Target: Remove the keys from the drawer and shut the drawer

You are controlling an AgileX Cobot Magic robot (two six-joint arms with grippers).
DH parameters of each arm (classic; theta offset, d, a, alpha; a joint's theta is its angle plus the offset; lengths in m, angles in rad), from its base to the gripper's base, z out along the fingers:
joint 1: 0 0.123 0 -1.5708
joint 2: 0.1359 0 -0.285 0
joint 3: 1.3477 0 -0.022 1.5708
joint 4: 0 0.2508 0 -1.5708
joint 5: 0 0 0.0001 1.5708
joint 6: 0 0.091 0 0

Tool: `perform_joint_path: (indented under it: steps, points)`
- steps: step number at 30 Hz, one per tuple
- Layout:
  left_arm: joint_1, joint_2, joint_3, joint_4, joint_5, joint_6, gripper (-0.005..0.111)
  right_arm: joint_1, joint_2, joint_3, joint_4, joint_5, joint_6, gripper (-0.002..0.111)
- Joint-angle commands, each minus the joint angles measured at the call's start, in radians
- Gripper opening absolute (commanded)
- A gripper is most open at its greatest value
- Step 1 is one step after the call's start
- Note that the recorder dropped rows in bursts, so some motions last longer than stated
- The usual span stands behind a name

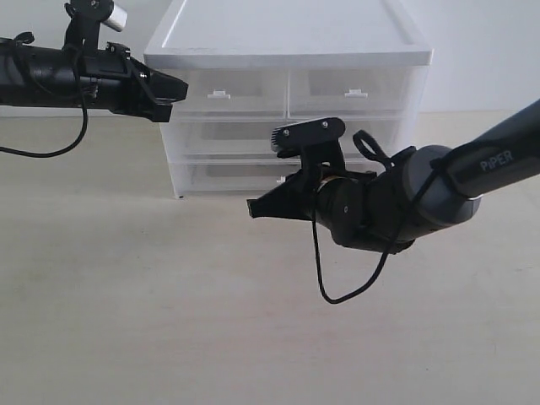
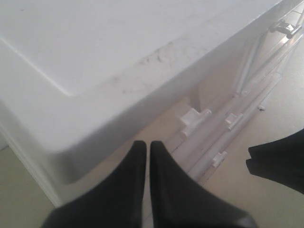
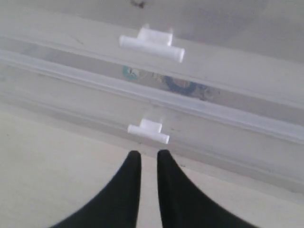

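The drawer [image 1: 221, 177], the lowest full-width tier of the white cabinet [image 1: 287, 34], sits pushed in flush with the front. Its small white tab handle [image 3: 148, 131] is just ahead of my right gripper [image 3: 148, 154]. That gripper's fingertips stand a narrow gap apart with nothing between them. In the exterior view the right gripper [image 1: 251, 208] hovers low in front of the cabinet. My left gripper [image 1: 181, 87] hangs by the cabinet's upper left corner. Its fingers [image 2: 140, 156] are pressed together and empty. The keys are hidden.
The alike wide drawer one tier higher has its own tab handle [image 3: 152, 42]. Blurred blue and teal shapes [image 3: 180, 85] show through its translucent front. Two half-width drawers [image 1: 228, 91] fill the top tier. Beige tabletop [image 1: 126, 295] stretches in front of the cabinet.
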Motion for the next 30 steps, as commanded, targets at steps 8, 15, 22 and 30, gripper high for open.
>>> perform_joint_path:
  steps: [8,15,22,30]
  points:
    - [0.008,0.008,-0.019,-0.058,-0.064,-0.01,0.004,0.0,0.023,-0.032,0.128,-0.024,0.03,0.069]
    - [0.008,0.008,-0.019,-0.058,-0.064,-0.01,0.004,0.0,0.071,-0.09,0.13,-0.008,0.038,0.069]
    - [0.008,0.008,-0.019,-0.058,-0.064,-0.01,0.004,0.0,0.092,-0.152,0.133,0.073,0.009,0.06]
    - [0.008,0.008,-0.019,-0.058,-0.064,-0.01,0.004,0.0,0.126,-0.159,0.193,0.031,0.0,0.064]
